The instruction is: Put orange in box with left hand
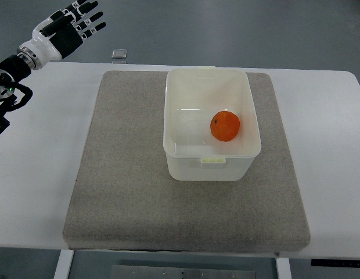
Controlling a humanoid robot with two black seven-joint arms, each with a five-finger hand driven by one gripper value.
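An orange (225,126) lies inside the white plastic box (177,116), toward its right side. The box stands on a grey mat (122,174) in the middle of the white table. My left hand (72,26) hovers at the top left, beyond the table's far edge and well apart from the box. Its black-and-white fingers are spread and hold nothing. The right arm does not show.
A small clear square object (118,54) lies at the table's far edge just beyond the mat. White table surface (35,174) runs on both sides of the mat. The table's near edge and frame show at the bottom.
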